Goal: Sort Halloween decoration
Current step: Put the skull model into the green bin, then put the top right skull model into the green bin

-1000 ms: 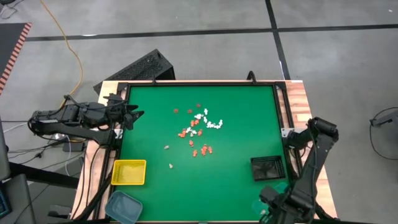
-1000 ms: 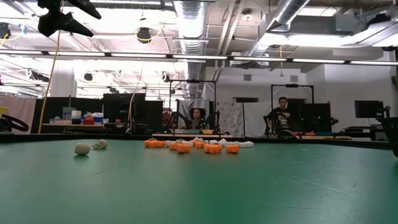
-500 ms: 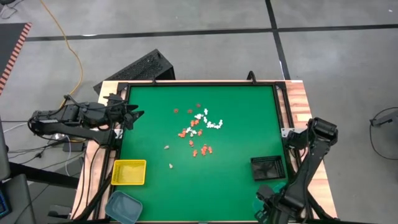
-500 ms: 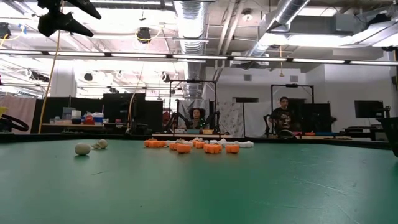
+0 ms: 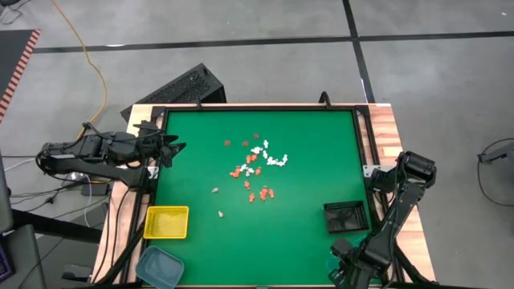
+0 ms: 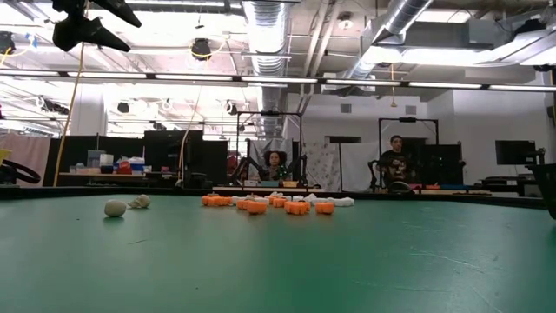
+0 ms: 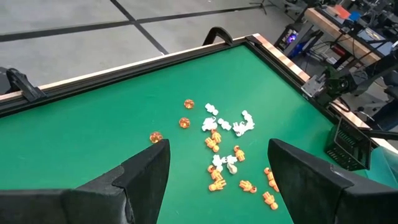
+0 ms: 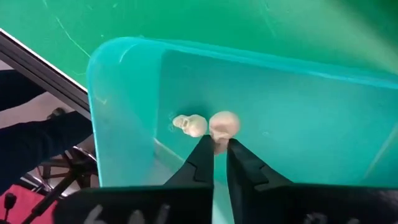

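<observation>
Hovering right gripper (image 8: 221,163) over unlabelled teal tray (image 8: 298,118).

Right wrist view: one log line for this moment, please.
right gripper: over teal tray, jaws narrowly apart | two cream trinkets in tray | left gripper: open, waiting at table edge

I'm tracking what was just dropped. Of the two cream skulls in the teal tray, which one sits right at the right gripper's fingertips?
The rounder skull, directly above the right gripper tips in the teal tray; the other skull lies off to one side.
</observation>
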